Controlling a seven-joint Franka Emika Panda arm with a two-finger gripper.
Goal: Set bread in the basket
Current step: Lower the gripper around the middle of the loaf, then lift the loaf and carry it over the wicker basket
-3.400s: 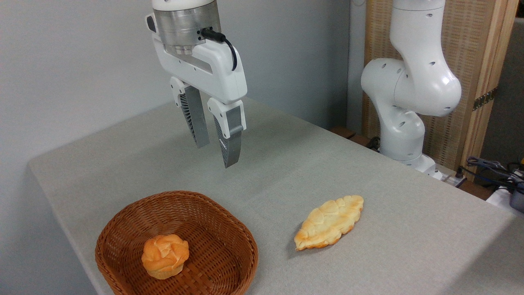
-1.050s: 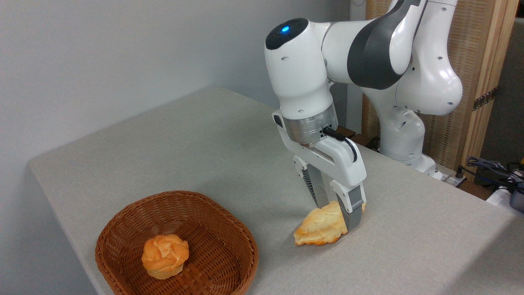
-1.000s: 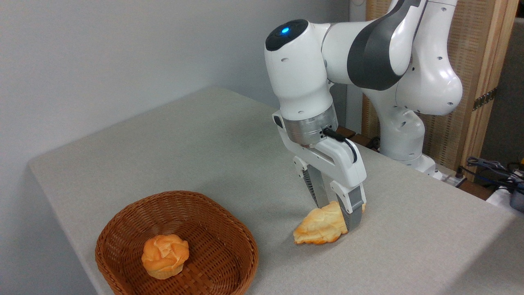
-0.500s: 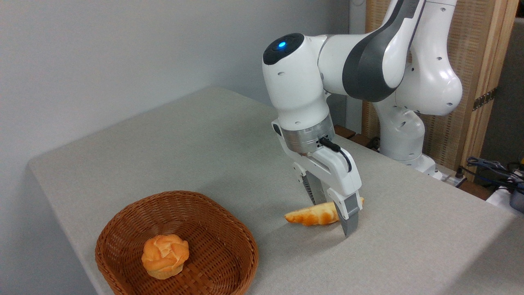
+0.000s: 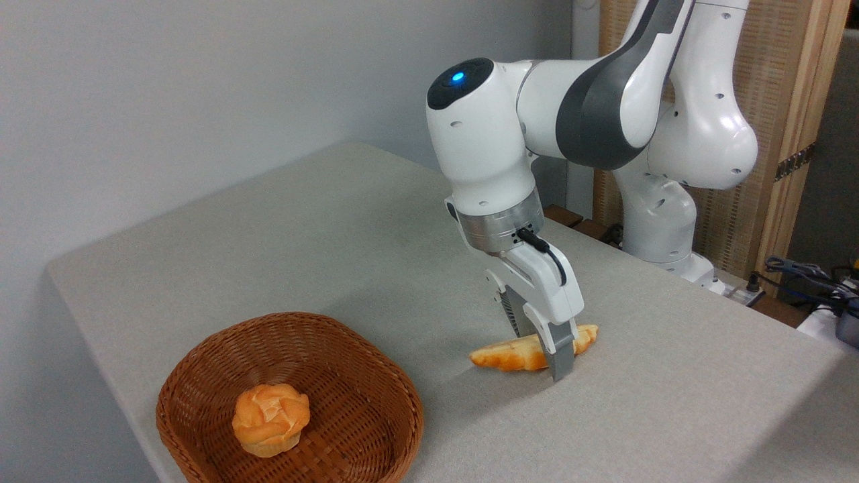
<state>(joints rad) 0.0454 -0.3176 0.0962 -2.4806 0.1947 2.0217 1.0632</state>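
Robot claw closes around a loaf on the counter

A white robot arm's claw (image 5: pixel 545 352) is closing on the bread (image 5: pixel 513 353), a flat golden loaf tipped on edge on the grey counter (image 5: pixel 268 241), near its right edge. The wicker basket (image 5: pixel 349 376) sits at the counter's front-left corner, well apart, holding a small round bun (image 5: pixel 270 418).

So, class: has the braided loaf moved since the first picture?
Yes. The braided loaf lay flat on the table; now it is tipped on edge between the fingers, no nearer the basket.
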